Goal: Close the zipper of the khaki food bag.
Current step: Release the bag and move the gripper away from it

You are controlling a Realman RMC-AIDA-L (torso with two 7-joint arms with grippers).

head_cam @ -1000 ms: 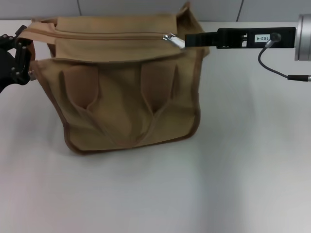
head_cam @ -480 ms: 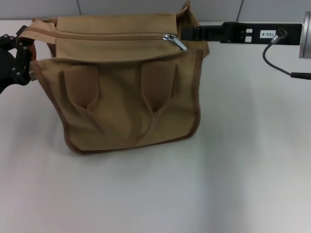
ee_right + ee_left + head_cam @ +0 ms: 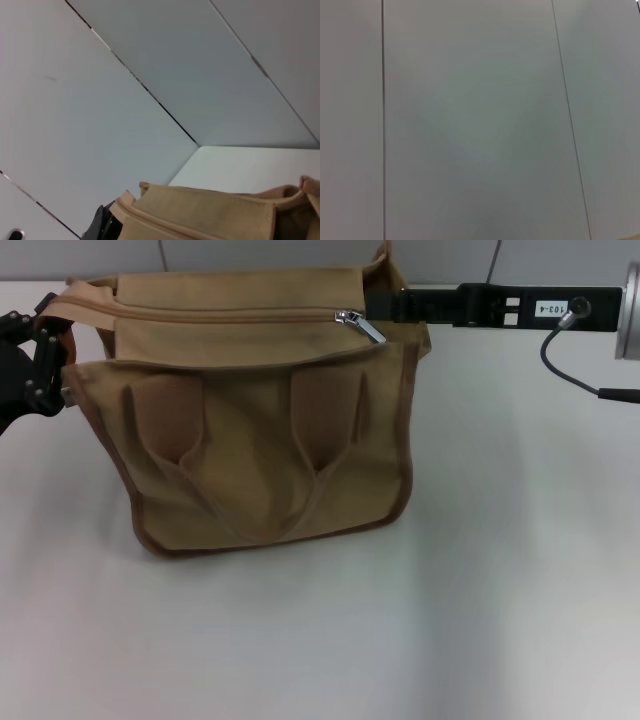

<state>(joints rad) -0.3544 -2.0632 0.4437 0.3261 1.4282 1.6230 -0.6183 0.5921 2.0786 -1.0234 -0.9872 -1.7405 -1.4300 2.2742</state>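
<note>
Reaching behind the khaki food bag, the right gripper hides its fingers (spreading wide); left gripper alongside.

A lab-style test bench: a plain white table fills the view from 3 to 9 o'clock, and bare grey wall panels split by thin dark seams stand behind it at 12 o'clock.

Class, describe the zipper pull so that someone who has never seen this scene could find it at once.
Start at the khaki bag on the white table. Follow the zipper across its top towards the right gripper. The pull is the only shiny silver metal piece on the bag.
</note>
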